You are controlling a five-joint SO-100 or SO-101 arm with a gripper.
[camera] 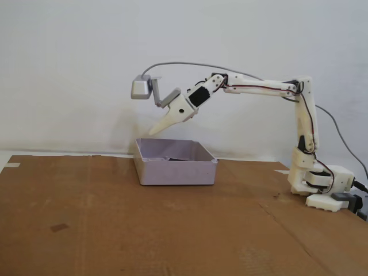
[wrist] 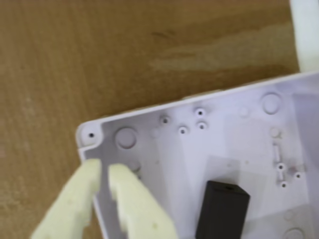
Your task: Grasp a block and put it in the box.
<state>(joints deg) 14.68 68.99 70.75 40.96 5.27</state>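
The black block (wrist: 222, 209) lies on the floor of the pale lavender box (wrist: 234, 139), near the bottom edge of the wrist view. My gripper (wrist: 103, 167) hangs over the box's left corner, well to the left of the block. Its cream fingers stand a narrow gap apart with nothing between them. In the fixed view the gripper (camera: 152, 133) points down and to the left, just above the back left rim of the box (camera: 175, 171). From that side the box wall hides all but the top of the block.
The box rests on brown cardboard (camera: 115, 218) covering the table. The arm's base (camera: 319, 184) stands at the right, with a cable running off behind it. A white surface (wrist: 306, 30) shows at the wrist view's top right corner. A white wall stands behind.
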